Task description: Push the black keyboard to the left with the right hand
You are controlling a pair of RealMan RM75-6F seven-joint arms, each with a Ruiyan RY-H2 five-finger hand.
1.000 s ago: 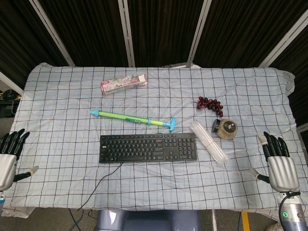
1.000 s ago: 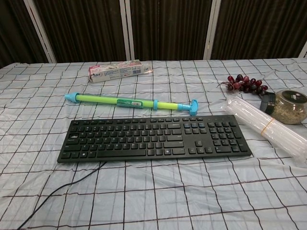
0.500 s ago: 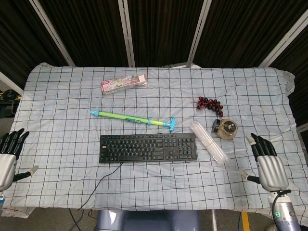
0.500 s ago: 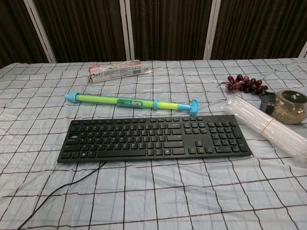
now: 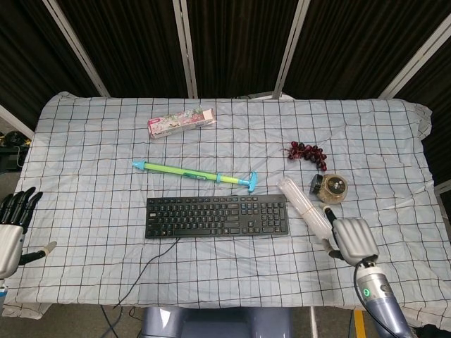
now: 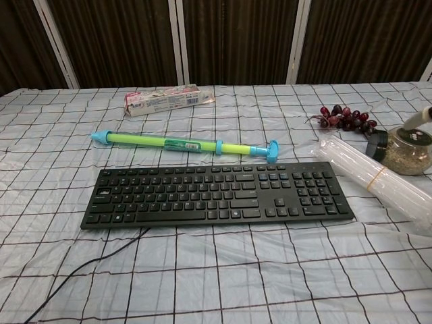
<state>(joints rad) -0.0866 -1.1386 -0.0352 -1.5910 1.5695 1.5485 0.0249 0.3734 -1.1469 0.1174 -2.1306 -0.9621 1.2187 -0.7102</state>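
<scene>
The black keyboard [image 5: 217, 216] lies flat at the table's front middle, also plain in the chest view [image 6: 216, 196]; its cable [image 5: 151, 267] trails off the front edge. My right hand [image 5: 350, 239] hovers to the keyboard's right, back toward the head camera, beside the near end of a clear tube bundle [image 5: 305, 206]. It holds nothing and is well apart from the keyboard. One of its fingertips [image 6: 422, 116] pokes in at the chest view's right edge. My left hand [image 5: 10, 225] waits at the table's left edge, fingers spread and empty.
The clear tube bundle [image 6: 374, 179] lies between my right hand and the keyboard's right end. A grain jar [image 5: 331, 187] and dark grapes [image 5: 306, 152] sit behind it. A green and blue pump [image 5: 194, 174] lies just behind the keyboard, a pink box [image 5: 181, 122] further back.
My right hand has swung from the table's right edge leftward to the tube bundle and curled its fingers. The keyboard and my left hand have stayed put.
</scene>
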